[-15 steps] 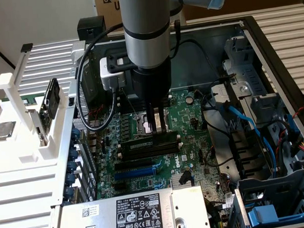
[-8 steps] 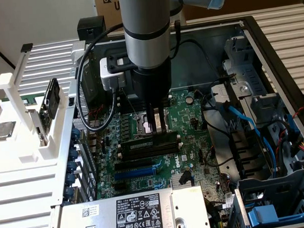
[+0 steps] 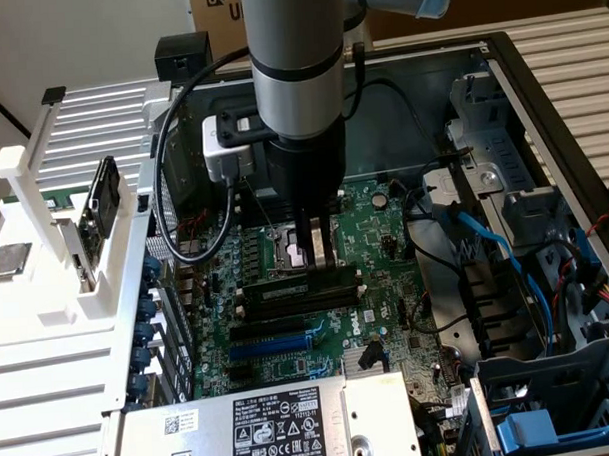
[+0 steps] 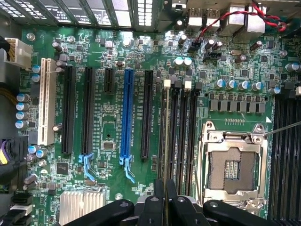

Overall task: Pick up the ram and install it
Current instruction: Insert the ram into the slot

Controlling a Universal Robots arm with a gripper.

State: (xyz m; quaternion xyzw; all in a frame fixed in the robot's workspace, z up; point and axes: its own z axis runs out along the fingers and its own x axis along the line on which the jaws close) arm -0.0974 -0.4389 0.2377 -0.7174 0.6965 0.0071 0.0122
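Pinching the ram [image 4: 165,141] edge-on in the narrowly closed gripper [image 3: 321,267], hanging over the black memory slots [image 3: 287,299] at centre frame of the exterior view. Likely handling light, stiff and fragile (chips and contacts bare), so gripping along the top edge, mid-length.

Drive cage [image 3: 550,380], cables [image 3: 482,234] beside motherboard [image 3: 387,285].

Exterior view: high above and to one side of the motherboard [image 3: 385,235], tilted down, fairly far. Wrist view: close over the motherboard [image 4: 225,70], facing straight down. Shared: CPU socket [image 3: 285,251] [image 4: 233,169] and neighbouring slots.
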